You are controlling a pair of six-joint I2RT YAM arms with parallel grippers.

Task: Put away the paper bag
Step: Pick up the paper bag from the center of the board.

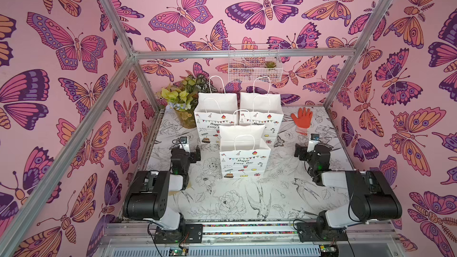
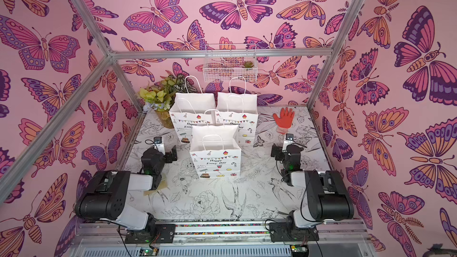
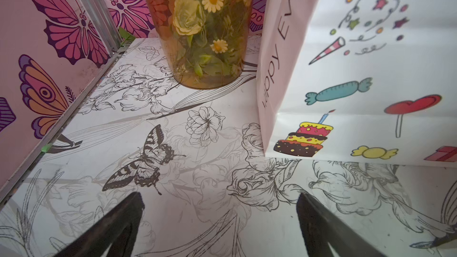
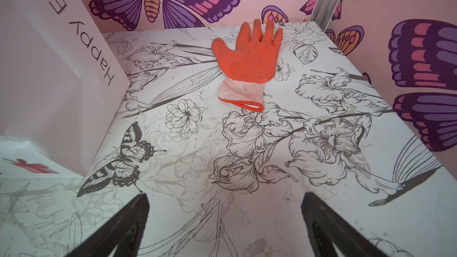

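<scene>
Three white paper bags with party prints and twisted handles stand upright and open in both top views. The front bag (image 1: pixel 243 161) (image 2: pixel 215 161) stands mid-table between my arms. Two more (image 1: pixel 212 124) (image 1: pixel 268 117) stand side by side behind it. My left gripper (image 1: pixel 194 153) (image 3: pixel 220 199) rests low to the left of the front bag, open and empty, facing the back-left bag (image 3: pixel 358 82). Right of the front bag, my right gripper (image 1: pixel 300 153) (image 4: pixel 225 199) is also open and empty, with a bag's side (image 4: pixel 49 82) at the view's edge.
An orange glove (image 1: pixel 302 119) (image 4: pixel 249 55) lies flat at the back right. A vase of artificial flowers (image 1: pixel 184 110) (image 3: pixel 205 33) stands in the back-left corner beside the bags. A white wire basket (image 1: pixel 254 63) holding a small succulent hangs on the back wall. Metal frame posts edge the table.
</scene>
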